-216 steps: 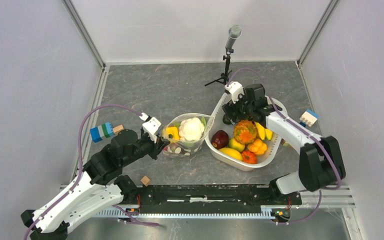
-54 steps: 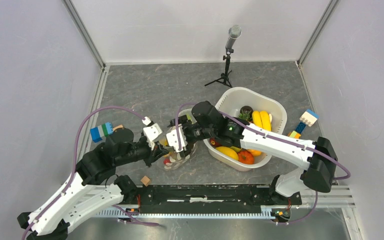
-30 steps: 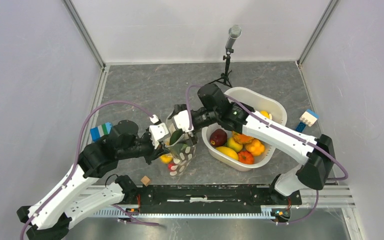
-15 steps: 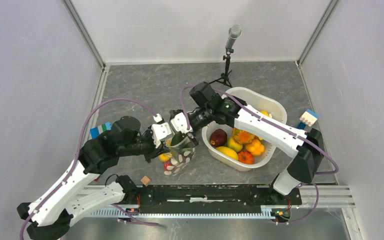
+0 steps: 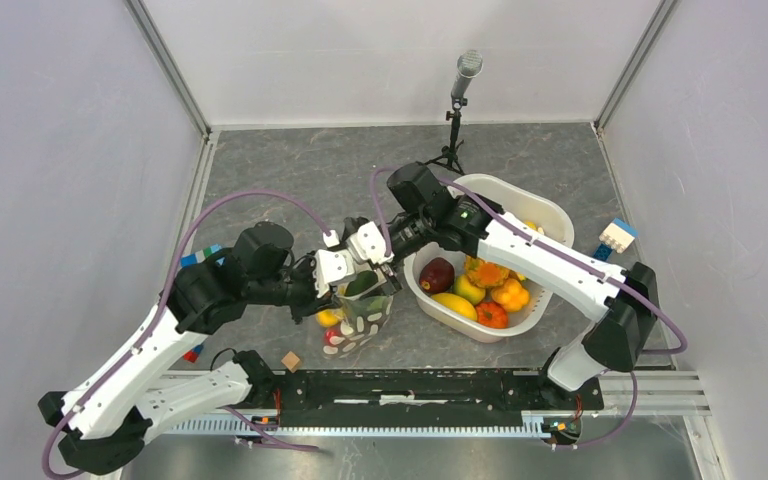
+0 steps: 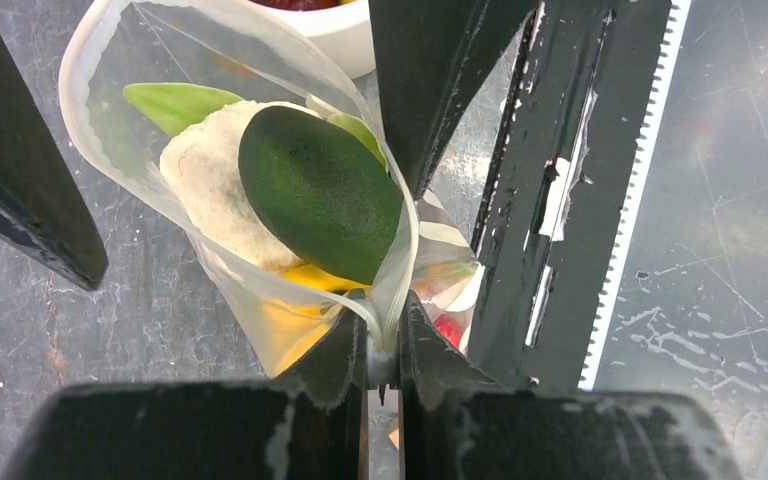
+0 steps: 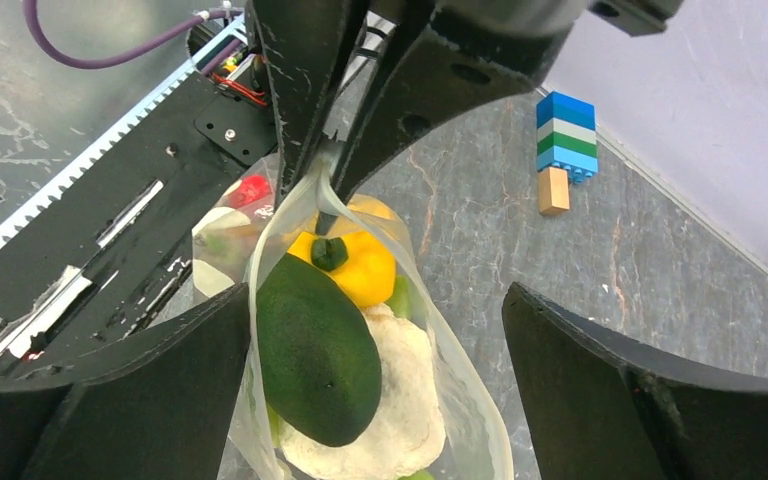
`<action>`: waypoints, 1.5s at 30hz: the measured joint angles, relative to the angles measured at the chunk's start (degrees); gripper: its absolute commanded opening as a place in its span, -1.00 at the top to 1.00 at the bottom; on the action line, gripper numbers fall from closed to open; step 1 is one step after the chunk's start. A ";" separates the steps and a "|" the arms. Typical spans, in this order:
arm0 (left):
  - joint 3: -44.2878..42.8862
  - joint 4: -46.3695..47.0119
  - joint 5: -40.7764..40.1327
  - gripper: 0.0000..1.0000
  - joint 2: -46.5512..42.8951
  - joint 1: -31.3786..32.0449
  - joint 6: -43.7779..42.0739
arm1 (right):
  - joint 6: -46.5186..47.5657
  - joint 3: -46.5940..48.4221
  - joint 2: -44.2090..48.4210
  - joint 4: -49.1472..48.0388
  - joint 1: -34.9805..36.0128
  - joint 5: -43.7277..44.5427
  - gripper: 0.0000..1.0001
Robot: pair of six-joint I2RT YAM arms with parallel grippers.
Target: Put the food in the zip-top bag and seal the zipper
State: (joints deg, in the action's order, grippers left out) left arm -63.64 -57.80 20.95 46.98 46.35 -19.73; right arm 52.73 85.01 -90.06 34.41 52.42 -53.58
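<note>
The zip-top bag stands open on the floor with its dotted side facing the front. My left gripper is shut on the bag's rim at the zipper edge and holds it up. My right gripper is open just above the mouth, one finger on each side. Inside the bag a dark green avocado lies on the white cauliflower beside the yellow pepper. The avocado also shows in the left wrist view. A red piece sits low in the bag.
The white basket to the right of the bag holds more food, including a dark red apple and orange and yellow pieces. A microphone stand is behind. Building blocks lie at the right and left. A wooden cube lies near the front rail.
My right gripper came from the basket to the bag with the avocado, which now lies inside. My left gripper has kept hold of the bag's rim and turned.
</note>
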 measured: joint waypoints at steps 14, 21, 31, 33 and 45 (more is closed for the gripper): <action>-2.38 -3.15 -0.13 0.96 1.79 0.00 -2.05 | -2.82 0.04 -1.73 -0.85 -0.04 -5.84 -0.46; -2.40 -3.48 -1.64 0.96 1.16 0.00 -2.01 | -6.64 -1.68 -1.70 -5.25 -0.04 -5.95 -0.39; -1.90 -2.12 -2.38 0.95 -1.05 0.00 -2.01 | -11.85 -5.99 -1.70 -10.40 -0.04 -5.68 -0.02; -1.36 -1.64 -2.47 0.95 -1.81 0.00 -1.99 | -12.44 -6.27 -1.70 -10.97 0.00 -5.66 0.02; 0.57 -0.11 -3.37 0.63 -3.78 0.00 -1.95 | -16.06 -9.14 -1.70 -16.00 0.09 -5.55 0.87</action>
State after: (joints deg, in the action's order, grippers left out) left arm -63.07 -57.91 17.58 43.20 46.35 -21.67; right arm 36.67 75.88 -91.77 18.41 52.51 -59.13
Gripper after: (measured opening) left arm 0.124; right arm 0.140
